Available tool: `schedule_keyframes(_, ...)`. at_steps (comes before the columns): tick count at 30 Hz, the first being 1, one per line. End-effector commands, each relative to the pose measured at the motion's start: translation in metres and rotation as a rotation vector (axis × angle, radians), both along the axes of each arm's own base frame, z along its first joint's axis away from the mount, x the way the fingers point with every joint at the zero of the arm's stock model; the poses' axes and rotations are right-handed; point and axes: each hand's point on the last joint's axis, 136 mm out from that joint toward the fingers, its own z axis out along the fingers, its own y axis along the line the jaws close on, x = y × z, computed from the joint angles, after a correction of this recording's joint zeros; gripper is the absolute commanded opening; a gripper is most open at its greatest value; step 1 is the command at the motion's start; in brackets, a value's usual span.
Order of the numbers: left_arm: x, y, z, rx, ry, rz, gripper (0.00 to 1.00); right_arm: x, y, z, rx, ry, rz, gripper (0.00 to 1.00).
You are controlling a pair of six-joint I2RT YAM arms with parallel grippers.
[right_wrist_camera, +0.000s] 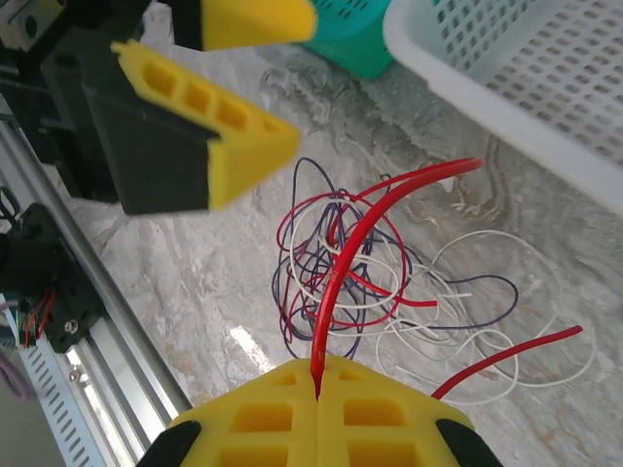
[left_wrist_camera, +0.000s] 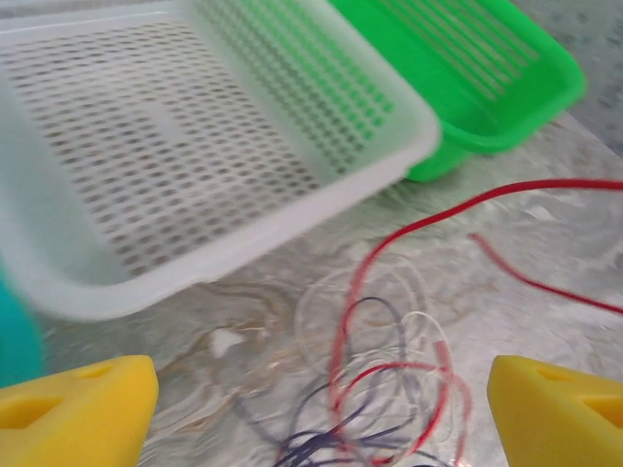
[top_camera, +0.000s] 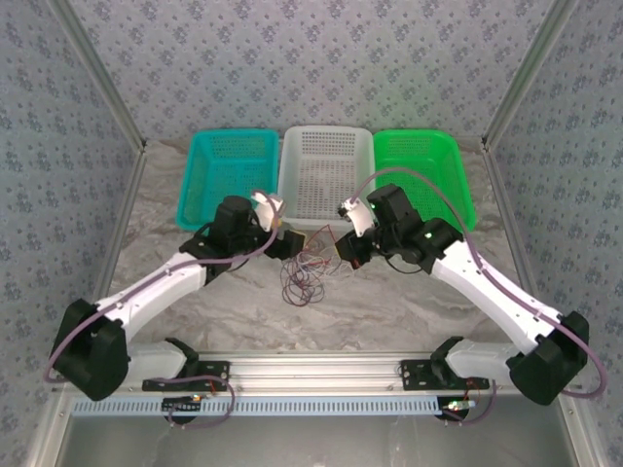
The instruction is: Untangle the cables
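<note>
Nearest my left wrist lens, the left tool holds its yellow pads wide apart above the cables. The red, dark and white tangle lies on the table, at 6 o'clock of the white basket. At 3 o'clock of the tangle, the right tool is clamped on the red cable, which bends in an arch from the pile.
</note>
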Motion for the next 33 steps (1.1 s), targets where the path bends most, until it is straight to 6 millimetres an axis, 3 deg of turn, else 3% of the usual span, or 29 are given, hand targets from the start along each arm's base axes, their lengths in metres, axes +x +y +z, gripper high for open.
schedule_keyframes(1, -0.006, -0.031, 0.026, -0.047, -0.089, -0.134, 0.88, -0.006, 0.01, 0.012, 0.018, -0.014, 0.068, 0.0)
schedule_keyframes(7, -0.003, -0.057, 0.015, -0.026, -0.073, -0.183, 0.85, -0.007, 0.014, 0.017, 0.039, -0.024, 0.094, 0.0)
schedule_keyframes(14, 0.007, -0.075, -0.004, -0.001, -0.002, -0.184, 0.75, -0.013, 0.01, -0.002, 0.008, 0.021, 0.099, 0.0)
schedule_keyframes(16, 0.008, -0.077, -0.008, 0.001, 0.005, -0.185, 0.66, -0.014, 0.009, -0.004, 0.007, 0.02, 0.099, 0.0)
schedule_keyframes(20, 0.014, -0.075, -0.014, 0.025, 0.014, -0.145, 0.29, -0.011, 0.001, -0.01, -0.012, 0.012, 0.078, 0.0)
schedule_keyframes(24, 0.013, -0.071, -0.01, 0.028, -0.003, -0.137, 0.08, -0.006, -0.011, -0.013, -0.033, 0.016, 0.041, 0.0)
schedule_keyframes(27, 0.01, -0.067, -0.005, 0.033, -0.012, -0.136, 0.01, 0.0, -0.022, -0.016, -0.064, 0.017, -0.01, 0.01)
schedule_keyframes(31, 0.007, -0.068, 0.004, 0.012, -0.024, -0.147, 0.0, 0.003, -0.024, -0.014, -0.047, 0.018, -0.025, 0.02)
schedule_keyframes(32, 0.007, -0.068, 0.006, 0.008, -0.025, -0.145, 0.0, 0.004, -0.026, -0.014, -0.052, 0.014, -0.035, 0.07)
schedule_keyframes(33, 0.008, -0.068, 0.008, 0.004, -0.026, -0.138, 0.0, 0.01, -0.031, -0.015, -0.074, -0.001, -0.072, 0.26)
